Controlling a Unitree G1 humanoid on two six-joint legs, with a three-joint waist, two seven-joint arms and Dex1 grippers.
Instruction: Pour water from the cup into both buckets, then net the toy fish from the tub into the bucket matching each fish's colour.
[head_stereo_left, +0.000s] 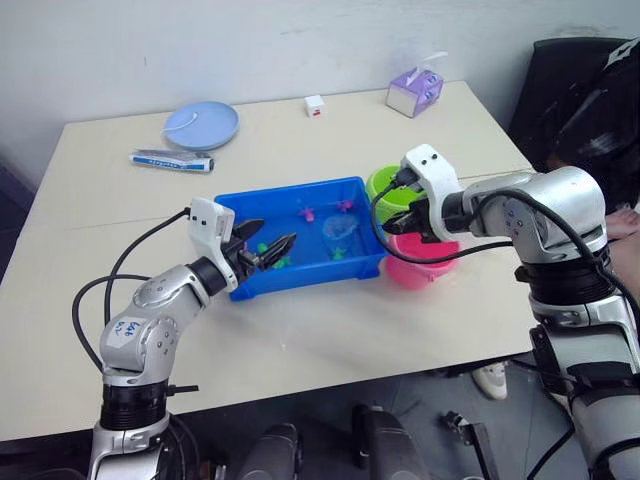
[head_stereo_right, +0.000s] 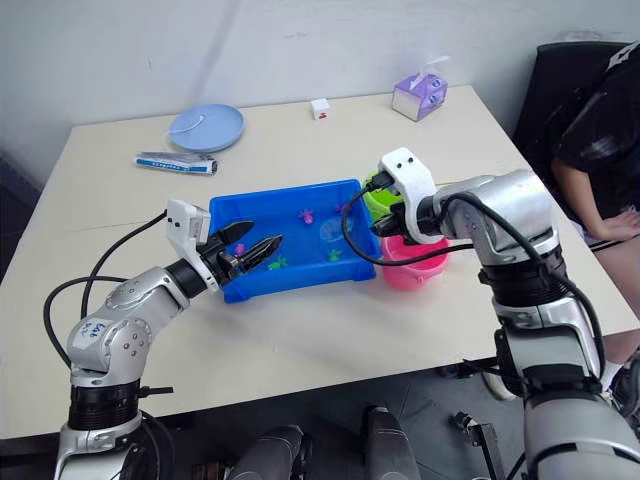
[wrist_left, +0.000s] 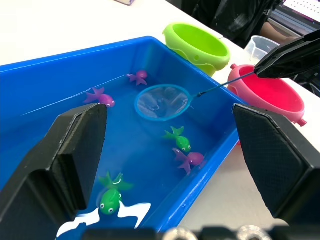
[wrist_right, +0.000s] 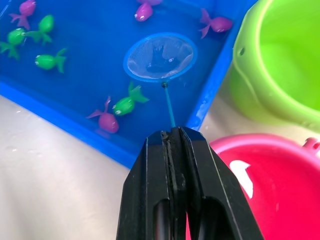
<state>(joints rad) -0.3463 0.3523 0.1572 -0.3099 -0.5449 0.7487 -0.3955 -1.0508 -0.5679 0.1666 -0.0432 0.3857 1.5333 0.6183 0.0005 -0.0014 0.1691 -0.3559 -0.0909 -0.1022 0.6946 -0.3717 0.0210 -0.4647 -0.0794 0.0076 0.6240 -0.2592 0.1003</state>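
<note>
The net (wrist_right: 160, 56) is gripped by its thin handle in the right gripper (wrist_right: 172, 137), whose jaws are clenched on the stick. Just beyond these jaws the hoop lies in the blue tub (head_stereo_left: 250, 205), and a green fish (wrist_right: 126, 104) and a pink fish (wrist_right: 106, 120) float beside the hoop. Near the same jaws stand the pink bucket (wrist_right: 280, 170) and the green bucket (wrist_right: 280, 70). The left gripper (head_stereo_left: 268, 250) hangs over the tub's other end, jaws released, holding nothing.
</note>
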